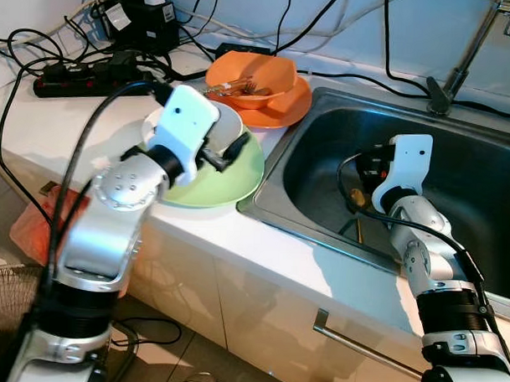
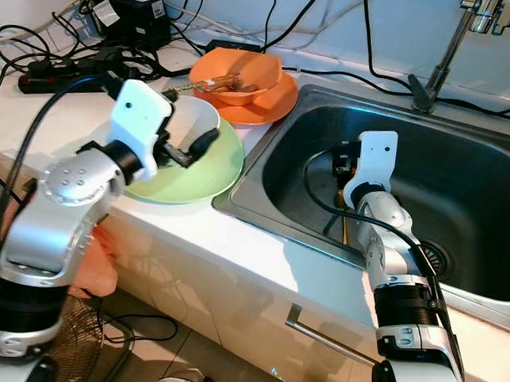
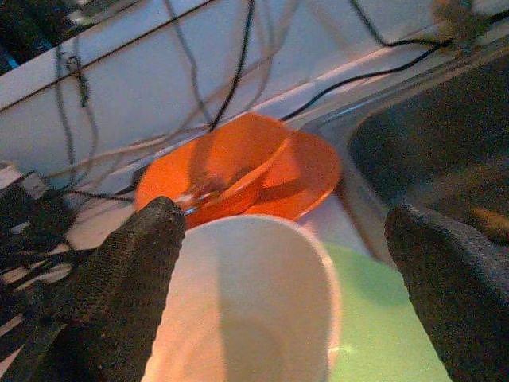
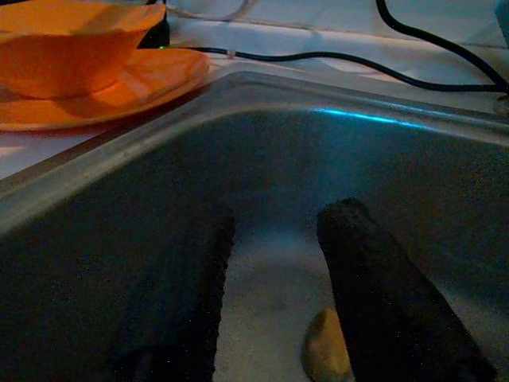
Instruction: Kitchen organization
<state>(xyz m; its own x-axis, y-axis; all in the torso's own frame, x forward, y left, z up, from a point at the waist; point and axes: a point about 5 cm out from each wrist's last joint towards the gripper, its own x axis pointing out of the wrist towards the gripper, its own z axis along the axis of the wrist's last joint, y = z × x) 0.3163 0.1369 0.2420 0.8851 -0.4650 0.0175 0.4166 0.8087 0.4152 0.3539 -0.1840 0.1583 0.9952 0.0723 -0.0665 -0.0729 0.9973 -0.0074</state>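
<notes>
A white bowl (image 3: pixel 254 302) sits inside a pale green plate (image 1: pixel 239 180) on the counter left of the sink (image 1: pixel 482 174). My left gripper (image 3: pixel 286 231) hovers over the white bowl, open, with one finger on each side of its rim. Behind it an orange bowl (image 1: pixel 252 73) holding a utensil rests on an orange plate (image 1: pixel 285 108). My right gripper (image 4: pixel 278 219) is down inside the steel sink, open and holding nothing. A yellowish utensil (image 4: pixel 328 350) lies on the sink floor just beside its fingertips.
A black power strip (image 1: pixel 79 77) and tangled cables cover the back of the counter. The faucet (image 1: pixel 456 68) rises behind the sink. Below the counter edge are a drawer handle (image 1: pixel 358 345), a fan (image 1: pixel 0 304) and a reddish bag (image 1: pixel 32 225).
</notes>
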